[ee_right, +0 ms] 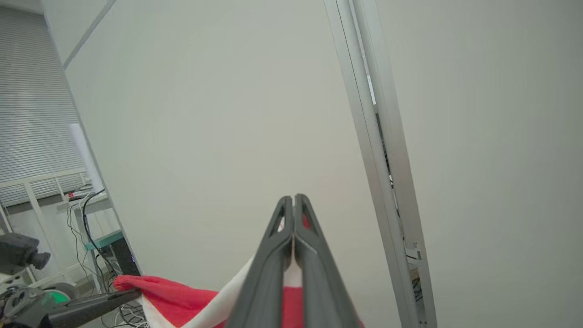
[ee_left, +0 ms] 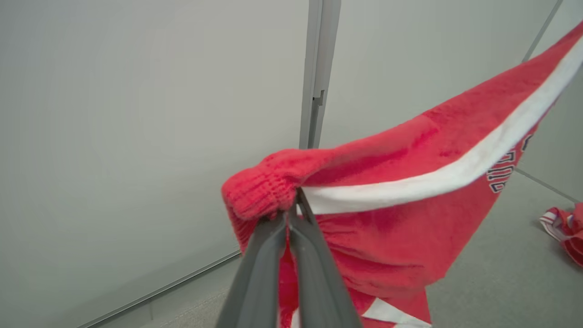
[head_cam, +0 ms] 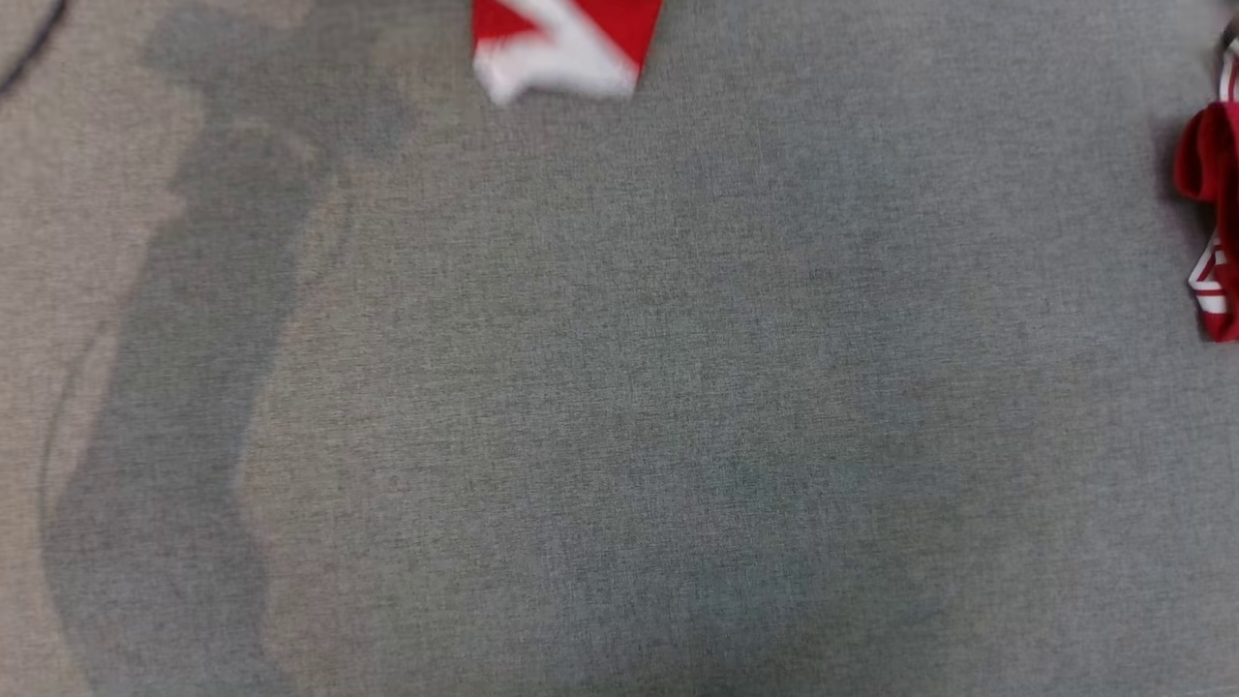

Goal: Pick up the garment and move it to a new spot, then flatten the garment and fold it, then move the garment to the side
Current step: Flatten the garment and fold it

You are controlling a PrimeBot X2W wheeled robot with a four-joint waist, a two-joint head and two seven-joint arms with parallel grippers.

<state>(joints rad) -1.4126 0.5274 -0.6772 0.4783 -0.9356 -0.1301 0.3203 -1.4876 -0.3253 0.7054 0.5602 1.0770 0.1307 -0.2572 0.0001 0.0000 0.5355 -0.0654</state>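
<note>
The garment (ee_left: 410,205) is red knit with a white stripe and dark lettering, and it hangs in the air stretched between both grippers. My left gripper (ee_left: 295,205) is shut on its ribbed edge. In the right wrist view my right gripper (ee_right: 294,200) is shut on the garment (ee_right: 182,296), with red and white cloth pinched between its fingers. That view also has the left gripper (ee_right: 132,294) at the lower left, holding the other end. In the head view the garment's blurred lower end (head_cam: 566,44) dangles at the top centre above the grey cloth-covered table (head_cam: 619,407).
A second red and white garment (head_cam: 1210,213) lies crumpled at the table's right edge, also seen in the left wrist view (ee_left: 565,232). Pale walls and an aluminium post (ee_left: 316,73) stand behind the table. A bench with cables (ee_right: 86,205) is off to one side.
</note>
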